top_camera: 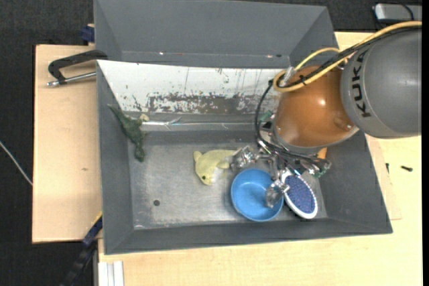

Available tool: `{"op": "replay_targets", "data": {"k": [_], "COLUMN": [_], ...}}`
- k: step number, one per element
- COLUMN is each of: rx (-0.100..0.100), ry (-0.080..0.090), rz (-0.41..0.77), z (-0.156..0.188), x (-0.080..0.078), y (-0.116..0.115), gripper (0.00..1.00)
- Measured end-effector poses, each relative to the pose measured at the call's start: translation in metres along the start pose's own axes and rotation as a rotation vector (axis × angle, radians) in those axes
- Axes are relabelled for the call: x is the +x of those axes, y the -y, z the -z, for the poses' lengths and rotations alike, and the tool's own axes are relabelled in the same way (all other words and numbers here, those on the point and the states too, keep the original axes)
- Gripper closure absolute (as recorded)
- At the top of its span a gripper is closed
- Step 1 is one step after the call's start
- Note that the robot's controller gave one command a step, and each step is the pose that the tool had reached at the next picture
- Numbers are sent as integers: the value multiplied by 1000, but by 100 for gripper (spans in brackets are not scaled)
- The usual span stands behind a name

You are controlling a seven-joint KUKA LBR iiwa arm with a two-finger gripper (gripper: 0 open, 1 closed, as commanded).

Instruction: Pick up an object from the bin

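Two things crowd my gripper (275, 189) at the near right of the bin (115, 177): a blue bowl (249, 199) and an oval blue brush (301, 197). Open or closed, I cannot tell. It may skid off the bowl's rim.

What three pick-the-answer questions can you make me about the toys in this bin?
1. The green toy lizard lies: A) at the bin's left, by the back wall; B) against the front wall; C) in the front right corner.
2. The toy in the middle is: A) red; B) pale yellow; C) black.
3. The blue bowl under the gripper is: A) upside down; B) open side up; C) lying on its side.
Answers: 1 A, it lies along the left back wall; 2 B, its body is pale yellow; 3 B, its hollow inside shows.
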State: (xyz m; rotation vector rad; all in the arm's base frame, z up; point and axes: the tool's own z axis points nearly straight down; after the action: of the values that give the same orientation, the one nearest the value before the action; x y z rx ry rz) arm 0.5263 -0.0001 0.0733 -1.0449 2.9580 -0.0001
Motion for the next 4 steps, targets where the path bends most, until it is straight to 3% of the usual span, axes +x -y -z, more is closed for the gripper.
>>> {"op": "replay_targets", "data": {"k": [1,3,4], "rx": [4,3,2], "ry": [10,4,3], "rz": [0,-3,-4], "z": [3,72,88], "x": [-4,-9,-12], "y": [1,2,2], "gripper": [100,100,100]}}
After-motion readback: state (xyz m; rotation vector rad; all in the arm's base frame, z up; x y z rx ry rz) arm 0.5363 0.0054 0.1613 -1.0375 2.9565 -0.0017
